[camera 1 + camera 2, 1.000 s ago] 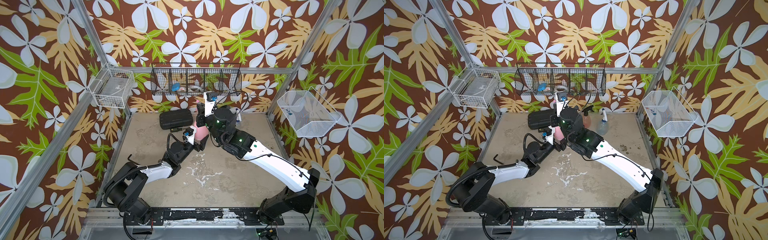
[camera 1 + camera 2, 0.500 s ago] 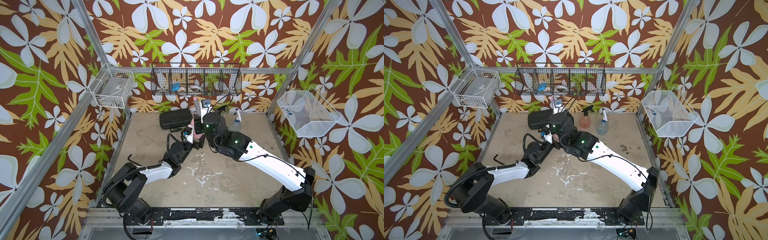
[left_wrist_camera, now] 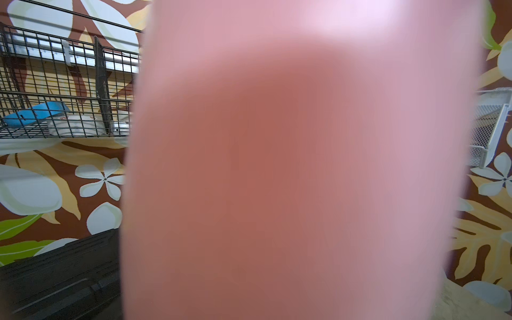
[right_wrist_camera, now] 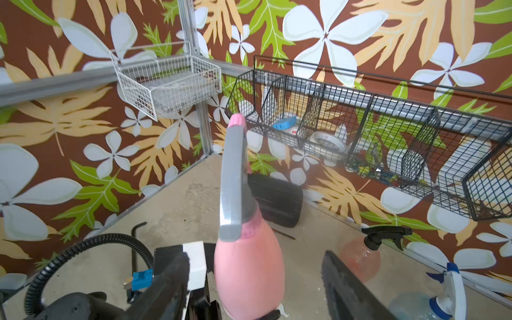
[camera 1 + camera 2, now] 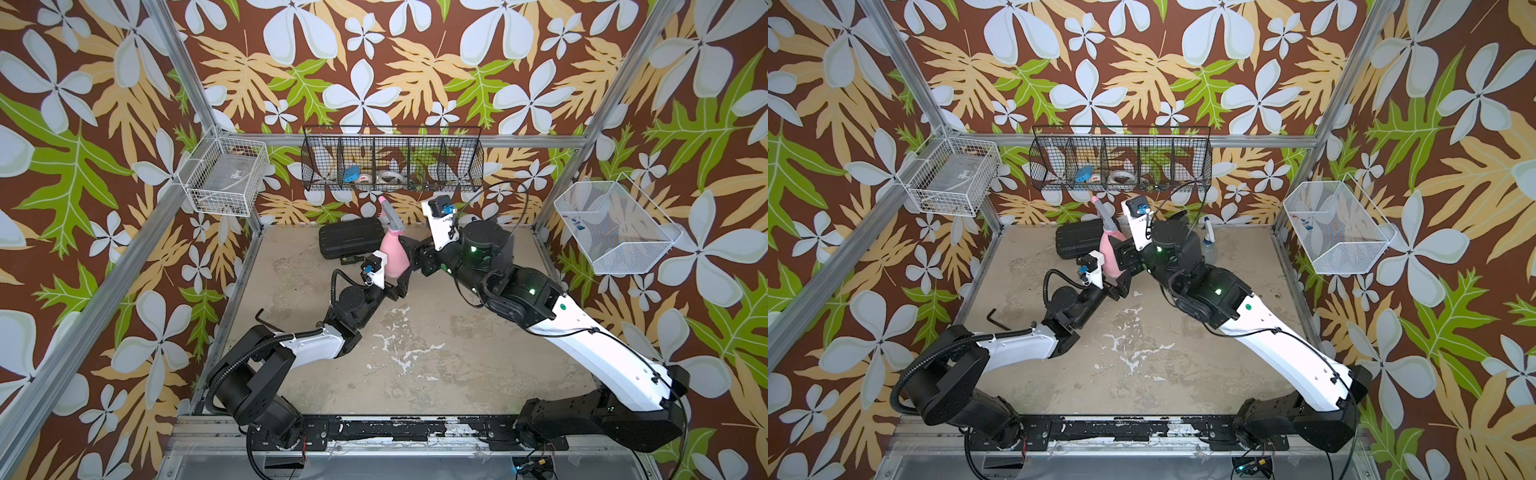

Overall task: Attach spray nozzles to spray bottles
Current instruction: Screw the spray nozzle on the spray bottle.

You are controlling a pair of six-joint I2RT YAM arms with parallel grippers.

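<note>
A flat, ribbed black case (image 5: pixel 351 243) lies at the back. Just right of it the smooth pink bottle (image 5: pixel 392 257) stands upright, cone-shaped, a slim grey nozzle (image 5: pixel 392 218) on its neck. My left claw (image 5: pixel 399 280) grips its rounded base. My right claw (image 4: pixel 249 266) gapes wide, one finger either side of the bottle, touching nothing. Further right stand a translucent orange-red bottle (image 4: pixel 357 257) and a clear bluish bottle (image 4: pixel 410 307).
</note>
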